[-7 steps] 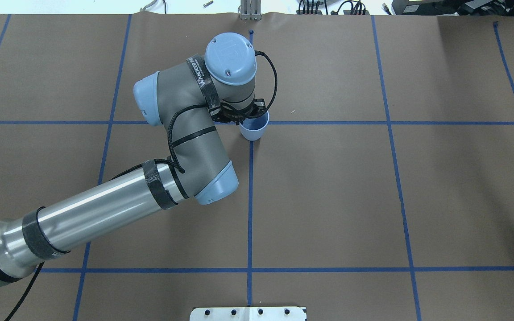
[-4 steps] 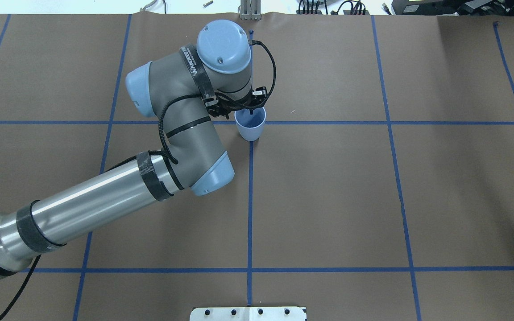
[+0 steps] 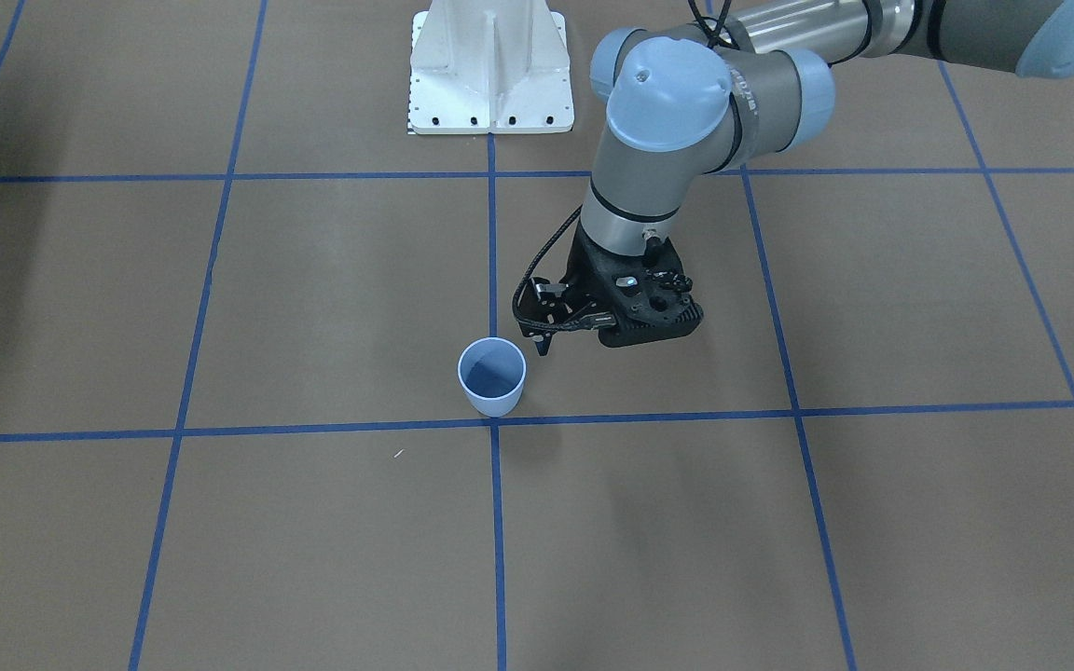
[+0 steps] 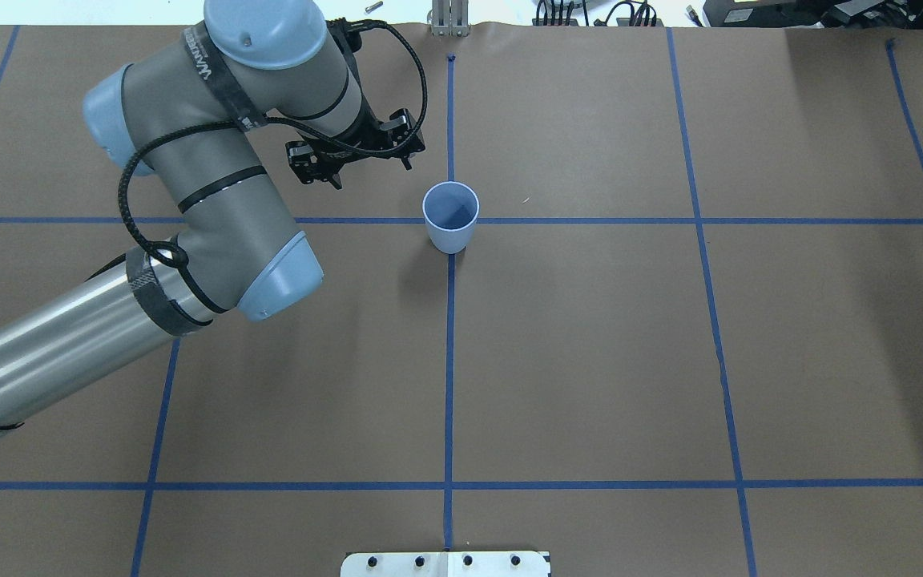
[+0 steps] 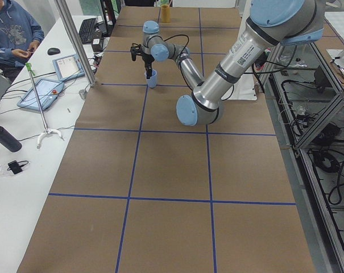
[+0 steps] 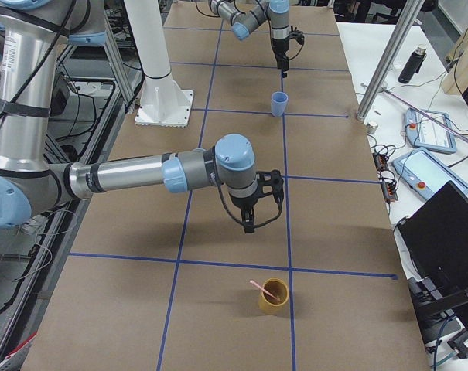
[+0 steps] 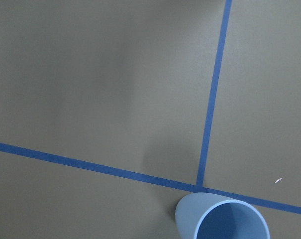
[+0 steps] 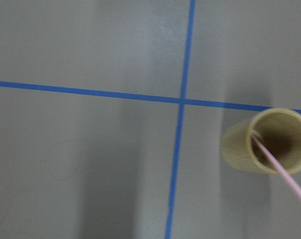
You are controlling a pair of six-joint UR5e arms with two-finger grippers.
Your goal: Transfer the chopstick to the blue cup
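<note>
The blue cup (image 4: 451,216) stands upright and looks empty on the brown table where blue tape lines cross; it also shows in the front view (image 3: 492,377) and the left wrist view (image 7: 222,219). My left gripper (image 4: 372,172) hangs above the table beside the cup, apart from it, open and empty (image 3: 551,345). A pink chopstick (image 6: 258,287) leans in a yellow cup (image 6: 272,296) far off at the table's right end; the right wrist view shows the chopstick (image 8: 282,169) too. My right gripper (image 6: 249,222) hovers near that yellow cup; I cannot tell whether it is open or shut.
The white robot base plate (image 3: 490,65) sits at the table's robot side. A metal post (image 6: 380,69) stands at the operators' edge. A side table carries tablets (image 5: 38,94), and a person (image 5: 9,34) sits beside it.
My left gripper was at the blue cup's rim, one finger inside. It has let go, risen and moved left and farther from the robot. The cup stays upright in place.
</note>
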